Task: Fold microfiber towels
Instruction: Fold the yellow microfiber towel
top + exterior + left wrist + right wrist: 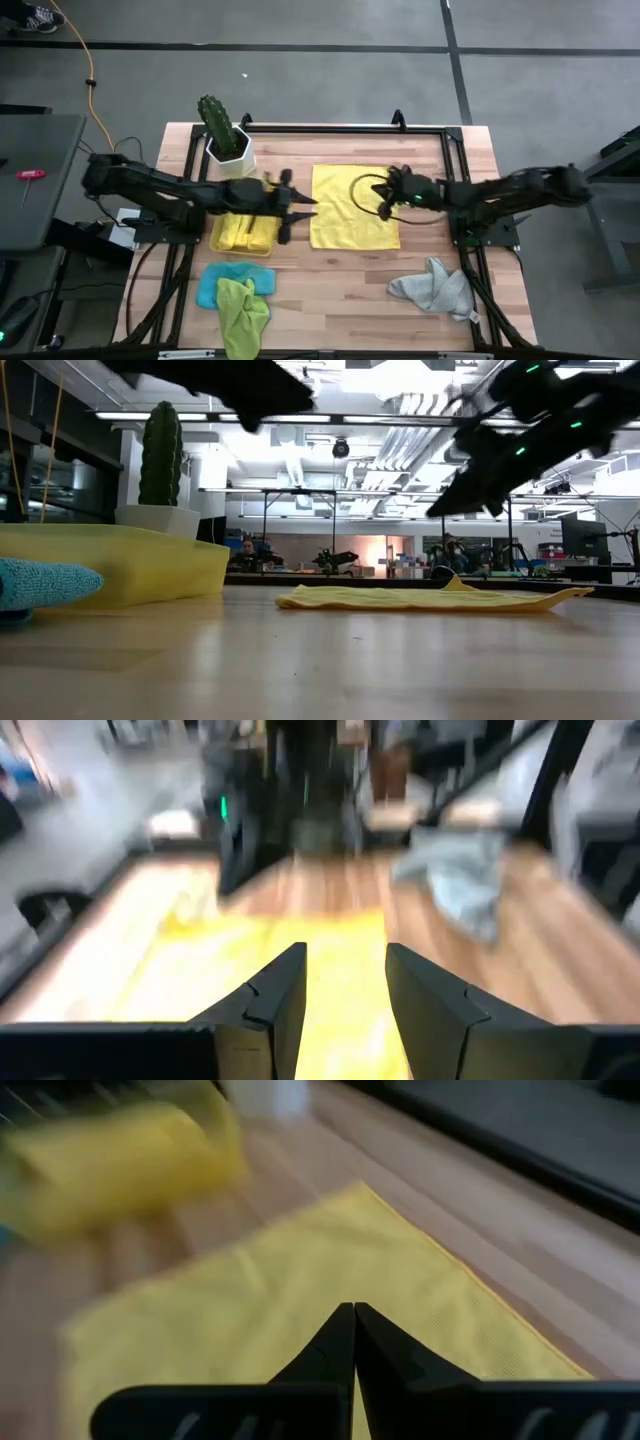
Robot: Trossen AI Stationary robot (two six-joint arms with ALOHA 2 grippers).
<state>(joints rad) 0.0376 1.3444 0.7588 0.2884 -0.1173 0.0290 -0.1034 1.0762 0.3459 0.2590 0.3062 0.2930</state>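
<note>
A bright yellow microfiber towel (352, 205) lies spread flat on the wooden table's middle (420, 598). My left gripper (300, 212) hovers at the towel's left edge, open, with nothing between its fingers (345, 995). My right gripper (385, 195) hangs over the towel's right half, shut and empty (353, 1330), clear of the cloth in the low view (450, 508). A blue towel (215, 285) and a lime green towel (243, 310) lie crumpled at the near left. A grey towel (435, 285) lies bunched at the near right.
A translucent yellow tray (243, 232) holding yellow cloth sits left of the spread towel, under my left arm. A cactus in a white pot (225, 135) stands at the far left. A black frame (340, 130) runs along the table's far edge. Bare wood lies between the near towels.
</note>
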